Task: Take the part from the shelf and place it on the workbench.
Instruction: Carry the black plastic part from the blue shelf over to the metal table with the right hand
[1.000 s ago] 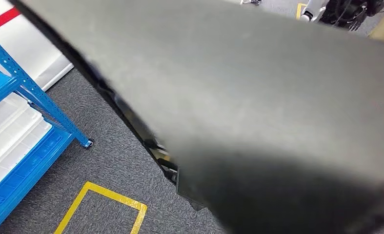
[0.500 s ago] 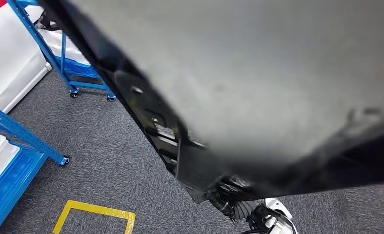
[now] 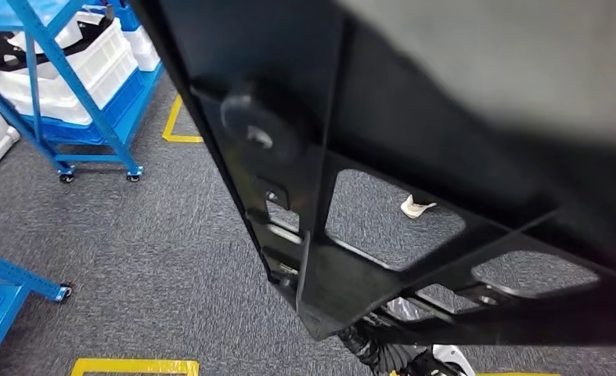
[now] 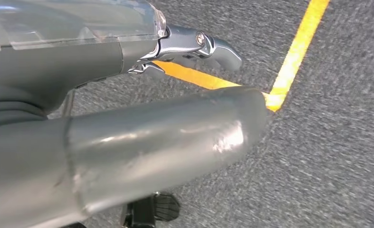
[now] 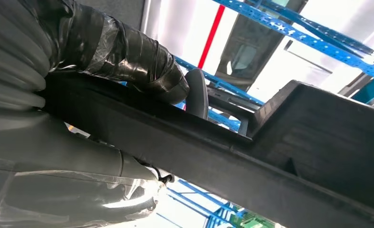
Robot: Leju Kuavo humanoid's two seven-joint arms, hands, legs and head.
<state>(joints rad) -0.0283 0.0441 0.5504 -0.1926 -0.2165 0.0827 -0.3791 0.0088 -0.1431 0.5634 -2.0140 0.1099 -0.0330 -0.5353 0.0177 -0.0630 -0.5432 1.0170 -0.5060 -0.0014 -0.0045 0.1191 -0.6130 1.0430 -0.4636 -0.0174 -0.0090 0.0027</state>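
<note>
1. Right hand (image 5: 80, 85): grey ribbed cover and a thick thumb wrapped in glossy black tape, clamped over the top edge of the large black moulded plastic part (image 5: 251, 156), with paler fingers under that edge. It holds the part.
2. Left hand (image 4: 128, 142): smooth grey thumb with scuffed sheen and metal-jointed fingers (image 4: 199, 45) stretched out above the carpet, nothing between them; spread and empty.
3. The part (image 3: 414, 196) is carried close before the head camera, well off the shelving. Matte black, ribbed, with rounded cut-out windows, a round boss and small rectangular slots along one edge.
4. Through the cut-outs: grey speckled carpet (image 3: 148, 251) and a white shoe.
5. Yellow floor tape (image 3: 132, 366) marks boxes on the carpet; the left wrist view has a taped corner (image 4: 275, 97).
6. Blue perforated steel shelving on castors (image 3: 70, 102) holds white plastic crates (image 3: 93, 63).
7. Against half a second ago, the whole scene has swung: the shelving sits nearer, and the part's open lattice now faces the camera rather than its blurred grey face.
</note>
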